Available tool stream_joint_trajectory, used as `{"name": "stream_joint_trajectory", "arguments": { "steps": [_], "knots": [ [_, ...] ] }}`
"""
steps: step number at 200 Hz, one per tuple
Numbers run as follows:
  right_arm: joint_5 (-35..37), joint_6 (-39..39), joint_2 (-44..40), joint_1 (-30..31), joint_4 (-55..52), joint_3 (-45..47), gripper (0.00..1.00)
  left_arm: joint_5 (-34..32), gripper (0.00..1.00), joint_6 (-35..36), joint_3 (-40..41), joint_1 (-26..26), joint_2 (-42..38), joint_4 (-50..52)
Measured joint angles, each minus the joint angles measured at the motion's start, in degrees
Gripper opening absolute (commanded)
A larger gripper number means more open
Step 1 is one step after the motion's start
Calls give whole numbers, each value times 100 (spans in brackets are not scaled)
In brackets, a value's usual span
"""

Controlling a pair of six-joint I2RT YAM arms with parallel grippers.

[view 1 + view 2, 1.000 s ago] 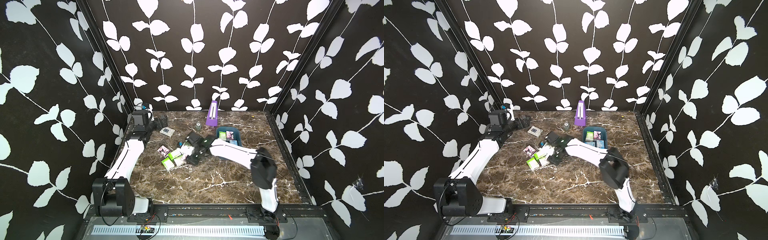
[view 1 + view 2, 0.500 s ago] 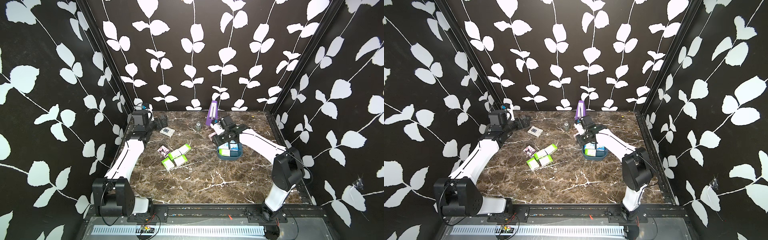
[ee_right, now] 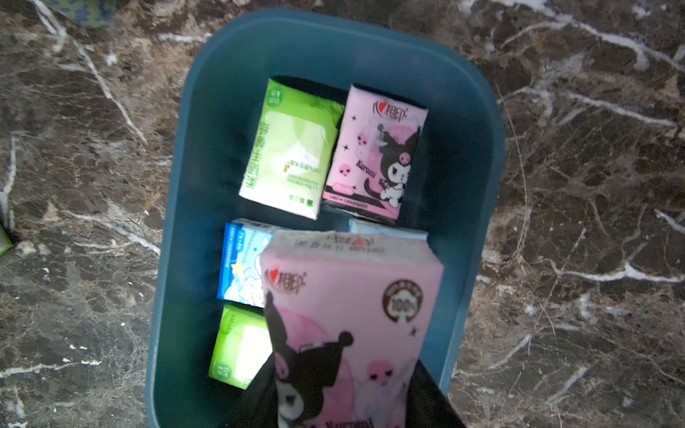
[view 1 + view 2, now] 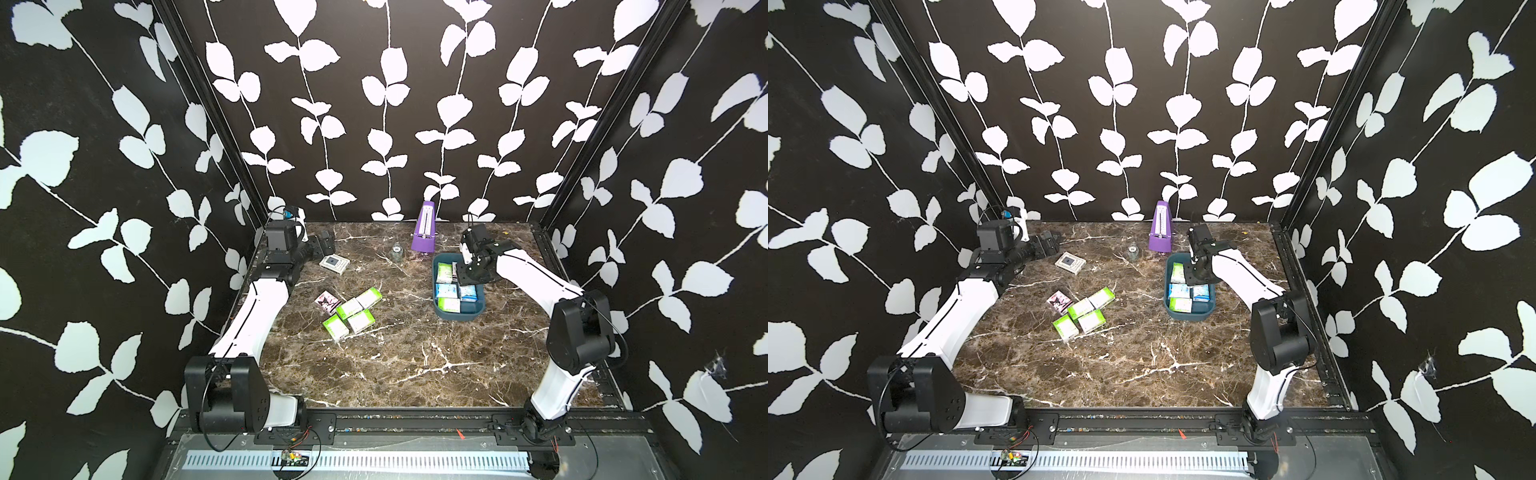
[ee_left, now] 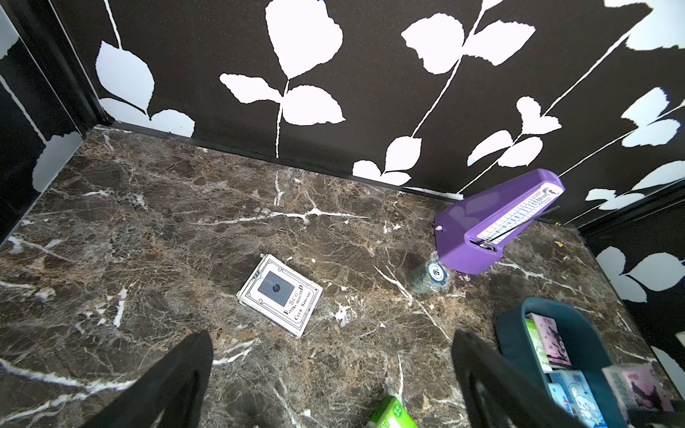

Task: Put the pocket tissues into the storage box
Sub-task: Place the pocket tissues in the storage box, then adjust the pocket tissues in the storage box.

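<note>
The storage box (image 4: 457, 316) (image 4: 1188, 319) is a dark teal tub at the right back of the marble table. My right gripper (image 4: 467, 272) (image 3: 344, 385) hangs over it, shut on a pink pocket tissue packet (image 3: 352, 304) with a black cartoon figure. Inside the box (image 3: 192, 185) lie green (image 3: 289, 148), pink (image 3: 378, 155) and blue (image 3: 241, 266) packets. Several green packets (image 4: 353, 313) and one pink packet (image 4: 327, 301) lie loose at the table's middle left. My left gripper (image 4: 322, 245) (image 5: 333, 370) stands open at the back left, holding nothing.
A white card deck (image 4: 334, 264) (image 5: 280, 294) lies just in front of the left gripper. A purple metronome (image 4: 424, 228) (image 5: 493, 222) and a small round item (image 4: 397, 252) stand near the back wall, left of the box. Patterned walls enclose three sides.
My right gripper has travelled from the loose pile at middle left to above the storage box, carrying a pink packet. The left arm has not moved.
</note>
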State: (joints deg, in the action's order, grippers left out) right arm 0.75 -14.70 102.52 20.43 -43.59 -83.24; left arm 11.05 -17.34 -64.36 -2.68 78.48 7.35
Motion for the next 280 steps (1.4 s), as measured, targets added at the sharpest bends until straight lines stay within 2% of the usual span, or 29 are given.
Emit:
{"name": "stream_joint_trajectory", "arguments": {
  "steps": [76, 85, 99, 123, 159, 183, 209, 230, 265, 280],
  "knots": [
    [-15, -271, -15, -7, -168, 776, 47, 2, 99, -2, 0, 0, 0, 0],
    [-33, -308, -17, -2, -181, 896, 49, 2, 99, 0, 0, 0, 0, 0],
    [-61, -352, -17, 17, -199, 999, 58, 4, 99, -2, 0, 0, 0, 0],
    [-76, -380, -26, 59, -197, 1003, 69, 7, 99, -2, 0, 0, 2, -2],
    [22, -332, -109, 68, -297, 905, 71, 7, 99, -2, 0, 0, 7, -2],
    [149, -249, -111, 68, -365, 553, 66, 9, 99, -2, 0, 0, 7, -2],
    [258, -136, -111, 68, -372, 195, 51, 11, 99, -2, 0, 0, 7, -2],
    [297, -24, -28, 63, -361, 11, 44, 22, 99, -2, 0, 0, 7, -2],
    [293, 35, 275, 63, -345, -50, 35, 24, 99, -2, 0, 0, 7, -2],
    [264, 39, 345, 63, -321, -35, 29, 28, 99, -2, 0, 0, 7, -2]
  ]
}}
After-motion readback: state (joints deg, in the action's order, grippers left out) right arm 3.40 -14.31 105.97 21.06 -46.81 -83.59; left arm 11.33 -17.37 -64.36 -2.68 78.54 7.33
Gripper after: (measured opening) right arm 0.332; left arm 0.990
